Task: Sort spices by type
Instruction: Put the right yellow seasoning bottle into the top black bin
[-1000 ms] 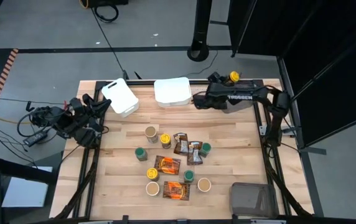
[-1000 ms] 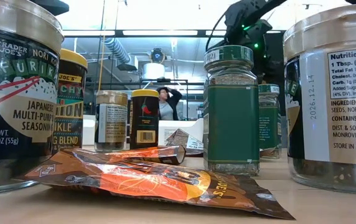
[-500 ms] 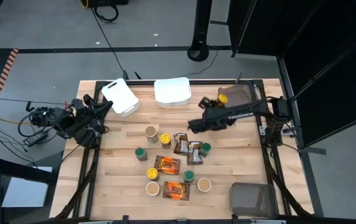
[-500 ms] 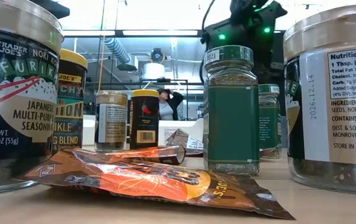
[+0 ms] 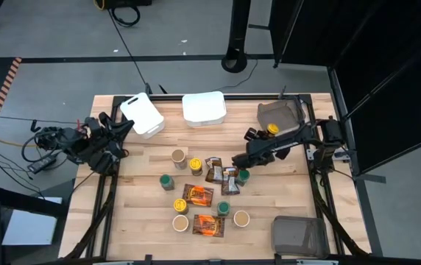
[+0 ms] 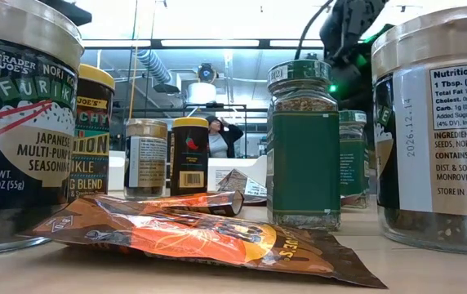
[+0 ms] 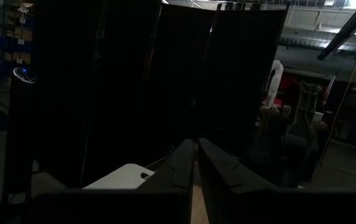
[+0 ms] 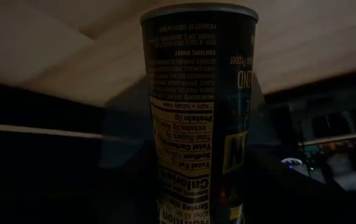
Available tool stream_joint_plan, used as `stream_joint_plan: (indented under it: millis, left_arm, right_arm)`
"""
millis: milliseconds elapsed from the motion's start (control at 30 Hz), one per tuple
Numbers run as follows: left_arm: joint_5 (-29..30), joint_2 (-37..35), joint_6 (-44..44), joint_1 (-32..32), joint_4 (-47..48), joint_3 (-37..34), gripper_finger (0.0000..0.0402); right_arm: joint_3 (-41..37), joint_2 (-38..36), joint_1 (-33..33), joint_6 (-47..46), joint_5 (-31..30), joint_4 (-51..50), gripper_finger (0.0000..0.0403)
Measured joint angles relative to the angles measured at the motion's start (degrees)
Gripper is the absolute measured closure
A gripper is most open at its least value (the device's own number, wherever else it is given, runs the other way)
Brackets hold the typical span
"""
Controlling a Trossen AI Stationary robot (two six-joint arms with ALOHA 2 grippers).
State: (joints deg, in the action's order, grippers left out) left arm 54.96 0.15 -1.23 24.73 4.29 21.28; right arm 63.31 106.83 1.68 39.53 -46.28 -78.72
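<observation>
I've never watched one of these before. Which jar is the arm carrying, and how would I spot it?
Find the grey-brown bin at the wooden table's far right corner. Just in front of it the right gripper holds a dark jar above the table. Its yellow lid is the only one off the table, apart from the spice cluster.

Approx. a dozen spices clustered mid-surface: tan-lid jars point(image 5: 178, 155), green-lid jars point(image 5: 166, 181), all upright; orange/brown foil packets point(image 5: 207, 226) lying flat btwn them. One yellow-lid jar point(image 5: 272, 129) apart from cluster, held off surface in right tool point(image 5: 266, 135), label inverted in wrist view.
</observation>
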Motion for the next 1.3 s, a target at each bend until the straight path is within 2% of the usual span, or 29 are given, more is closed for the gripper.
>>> stream_joint_plan:
  millis: [67,267,400,600,700,933,1067,1100,1300]
  left_arm:
    - [-0.02,0.00,-0.81,0.02,0.60,0.00,0.0376]
    - [-0.02,0.01,-0.94,0.00,0.81,0.00,0.0376]
    - [-0.02,0.01,-0.95,0.01,0.81,0.00,0.0376]
    - [-0.04,0.00,-0.96,0.02,0.85,0.00,0.0376]
    - [-0.03,0.00,-0.96,0.00,0.86,0.00,0.0376]
    - [-0.04,0.00,-0.97,0.00,0.86,0.00,0.0376]
    - [-0.04,0.02,-0.99,0.02,0.84,0.00,0.0376]
    - [-0.04,0.00,-0.99,0.02,0.86,0.00,0.0376]
    - [-0.07,0.01,-0.99,0.02,0.91,0.00,0.0376]
  right_arm:
    - [-0.56,0.00,0.56,-0.68,0.93,0.90,0.0213]
    - [-0.81,-0.02,1.76,-2.32,3.13,5.30,0.0070]
    - [-0.78,-0.02,2.47,-4.75,2.39,6.29,0.0029]
    - [2.71,-0.02,2.66,-12.08,5.55,2.18,0.0036]
    - [6.77,-0.02,2.41,-17.45,9.38,-0.14,0.0043]
    - [18.78,-0.04,-0.21,-31.45,30.30,-3.85,0.0053]
    - [20.47,-3.24,-3.03,-35.34,44.77,-0.50,0.0059]
    - [19.79,-4.64,-3.74,-35.27,46.13,0.98,0.0060]
    - [11.36,-14.44,-7.14,-29.09,45.35,2.52,0.0071]
